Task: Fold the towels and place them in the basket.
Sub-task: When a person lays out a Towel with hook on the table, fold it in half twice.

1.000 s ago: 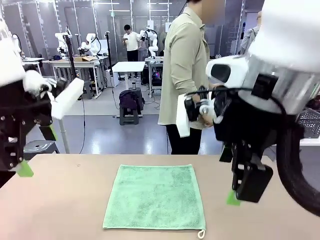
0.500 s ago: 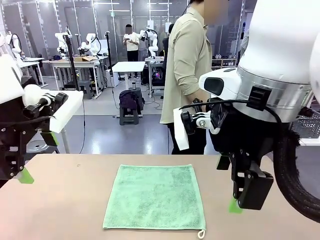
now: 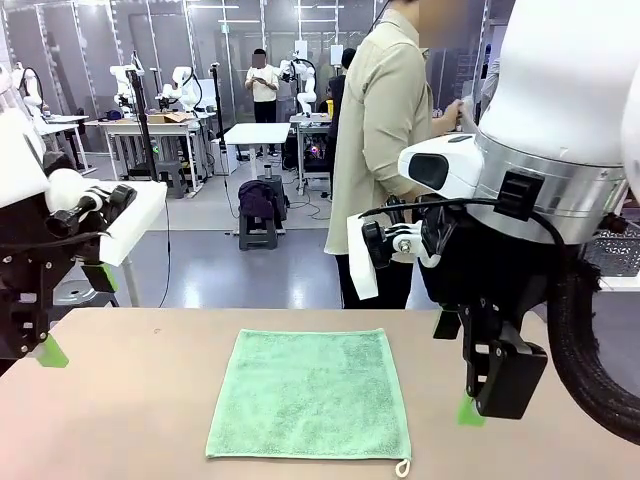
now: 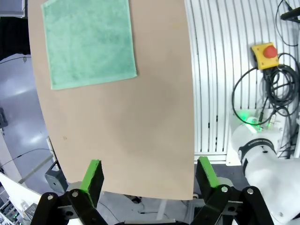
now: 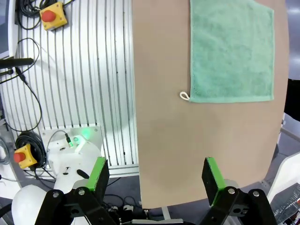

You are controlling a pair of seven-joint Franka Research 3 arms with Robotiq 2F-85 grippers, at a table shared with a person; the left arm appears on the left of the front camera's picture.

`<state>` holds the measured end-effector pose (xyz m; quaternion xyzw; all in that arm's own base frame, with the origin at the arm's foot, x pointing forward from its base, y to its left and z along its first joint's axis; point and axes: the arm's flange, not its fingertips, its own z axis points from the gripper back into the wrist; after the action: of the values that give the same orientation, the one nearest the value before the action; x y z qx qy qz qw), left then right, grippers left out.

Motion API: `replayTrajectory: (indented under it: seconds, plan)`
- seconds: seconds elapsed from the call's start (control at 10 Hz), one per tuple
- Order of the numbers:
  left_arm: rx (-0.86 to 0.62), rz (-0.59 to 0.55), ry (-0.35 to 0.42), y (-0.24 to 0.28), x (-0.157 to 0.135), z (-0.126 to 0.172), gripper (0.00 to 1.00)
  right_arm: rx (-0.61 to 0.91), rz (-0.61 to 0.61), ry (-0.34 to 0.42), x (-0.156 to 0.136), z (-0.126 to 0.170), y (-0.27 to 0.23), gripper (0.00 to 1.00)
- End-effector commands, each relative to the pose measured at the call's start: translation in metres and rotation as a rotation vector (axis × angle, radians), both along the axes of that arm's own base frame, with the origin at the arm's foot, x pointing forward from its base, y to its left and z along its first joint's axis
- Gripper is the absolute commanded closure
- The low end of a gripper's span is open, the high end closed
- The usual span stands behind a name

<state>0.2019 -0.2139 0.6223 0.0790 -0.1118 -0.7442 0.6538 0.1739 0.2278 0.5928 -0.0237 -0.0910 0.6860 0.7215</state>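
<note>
A mint green towel lies flat and unfolded in the middle of the tan table, its small white corner loop at the near right corner. My left gripper hangs open above the table's left edge, well clear of the towel. Just off the towel's right side, my right gripper hovers open and holds nothing. The left wrist view has its open gripper above bare table, the towel farther off. Below the right wrist's open gripper lies bare table. The dark mesh basket peeks out behind the right arm.
A person in an olive shirt stands at the table's far edge, turned to the right. Beside the table, the ribbed white base carries yellow emergency-stop boxes and loose cables.
Both arms shifted slightly and then settled, the right gripper a little lower. The person raised a hand. The towel has not moved.
</note>
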Motion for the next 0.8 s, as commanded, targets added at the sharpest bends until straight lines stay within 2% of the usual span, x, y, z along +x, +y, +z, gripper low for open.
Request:
replayTrajectory:
  seconds: [0.0, 0.1, 0.3, 0.7]
  plan:
    - [-0.011, -0.012, 0.029, -0.023, 0.011, -0.022, 0.00, 0.002, 0.001, 0.023, 0.017, -0.017, 0.009, 0.00]
    - [-0.003, -0.013, 0.066, -0.045, 0.022, -0.047, 0.00, -0.006, -0.017, 0.031, 0.033, -0.034, 0.014, 0.00]
    - [0.017, 0.004, 0.095, -0.075, 0.035, -0.096, 0.00, -0.014, -0.003, 0.086, 0.057, -0.073, 0.018, 0.00]
    - [0.044, 0.054, 0.189, -0.095, 0.053, -0.184, 0.00, -0.036, 0.019, 0.158, 0.094, -0.158, 0.020, 0.00]
